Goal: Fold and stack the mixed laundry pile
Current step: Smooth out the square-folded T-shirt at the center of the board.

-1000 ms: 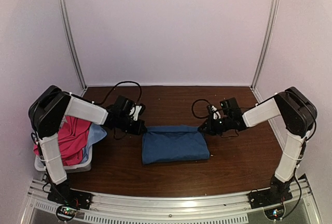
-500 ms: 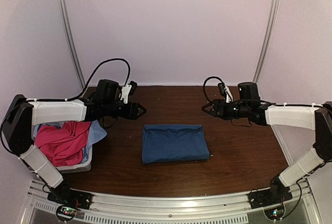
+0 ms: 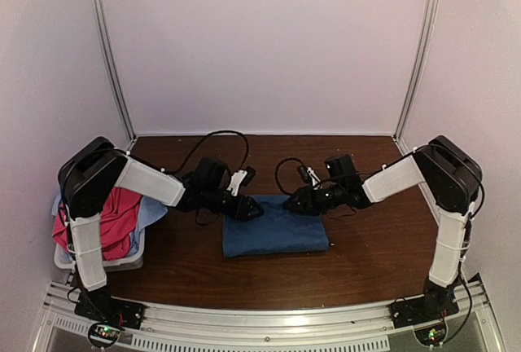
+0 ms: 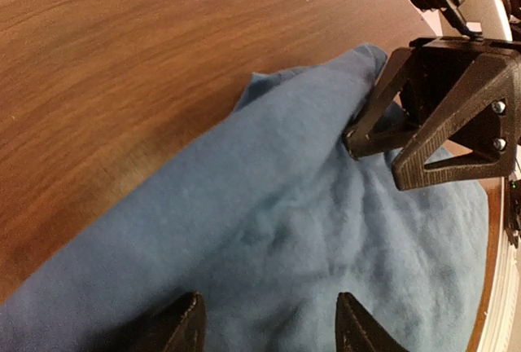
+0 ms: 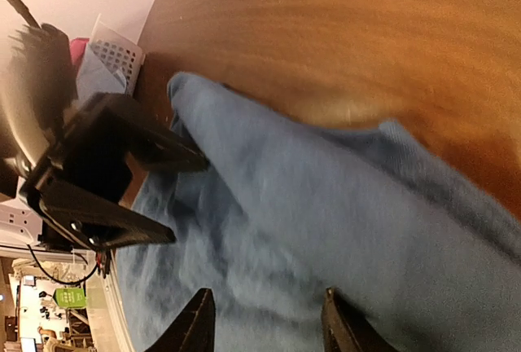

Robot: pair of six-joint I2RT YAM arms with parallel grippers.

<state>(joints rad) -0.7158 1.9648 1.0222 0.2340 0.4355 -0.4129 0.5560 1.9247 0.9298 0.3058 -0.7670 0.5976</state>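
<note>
Top external view puts the dark blue T-shirt point(image 3: 275, 234) in the middle of the counter point(image 3: 374, 262), folded to a rough rectangle, its far edge under both arms. We judge it light, soft and limp. Lifted by one point it would sag open, so we would take hold at two points along an edge, pinching through all the layers.

On the left wrist view the left pincer point(image 4: 269, 327) hangs released just above the cloth, fingers apart with nothing between them. The right pincer point(image 4: 376, 156) faces it, also released, one tip at a raised fold of fabric near the far edge; we cannot tell whether it touches.

The pink shirt point(image 3: 114, 217) and the light-blue cloth point(image 3: 153, 209) lie heaped, unfolded, in the white basket point(image 3: 122, 261) at the counter's near left corner, so we reckon most of the task is not yet done.

The counter is smooth, dark wood grain, and cloth will likely slip on it when dragged. Around it are plain pale walls point(image 3: 269, 50), metal posts point(image 3: 108, 50) at the far corners, and a metal rail point(image 3: 260, 319) along the near edge.
</note>
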